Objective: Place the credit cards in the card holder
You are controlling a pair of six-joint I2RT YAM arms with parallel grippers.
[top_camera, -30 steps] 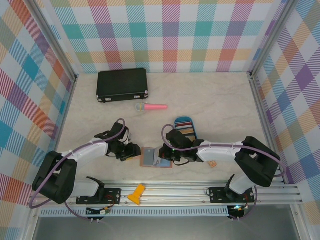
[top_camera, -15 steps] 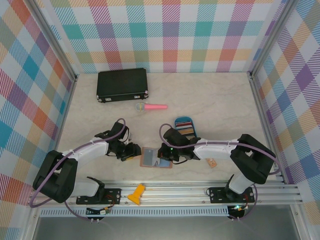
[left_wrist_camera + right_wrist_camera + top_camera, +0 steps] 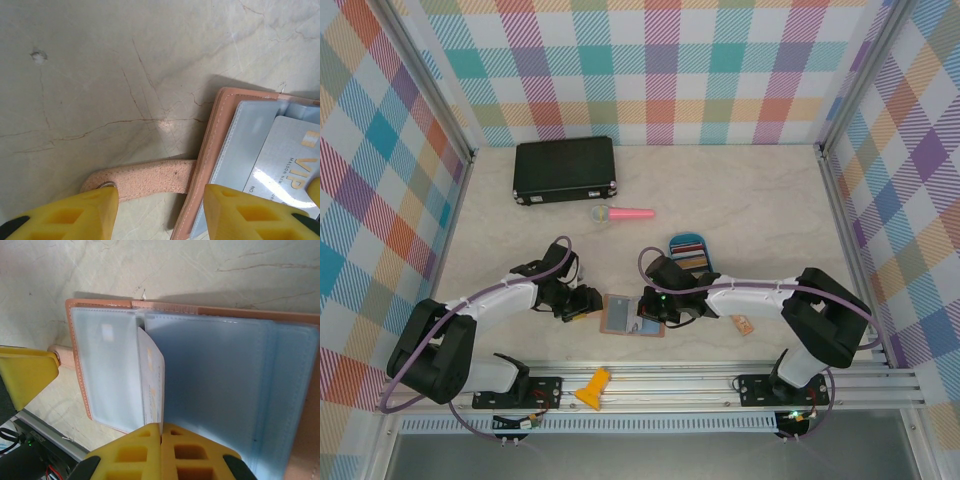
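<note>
The left arm (image 3: 495,300) and right arm (image 3: 760,295) both stretch low and inward, wrists bent down, so their tips face each other. The left claw (image 3: 582,303) stands partly open, its yellow fingers (image 3: 75,215) apart. The right claw (image 3: 650,310) is pinched tight on the edge of a white credit card (image 3: 152,385).

- Top view: right part of card holder (image 3: 616,314) hidden under right arm (image 3: 750,297); credit cards (image 3: 691,262) in blue tray (image 3: 687,237) too small to count.
- Left wrist view: holder cut off at 3 and 6 o'clock edges; VIP card (image 3: 280,155) print cut at 3 o'clock; left fingers (image 3: 75,215) cut at 6.
- Right wrist view: pale card (image 3: 152,385) lower end hidden between closed right fingers (image 3: 135,450), print too blurred to read; holder cut at 3 o'clock.
</note>
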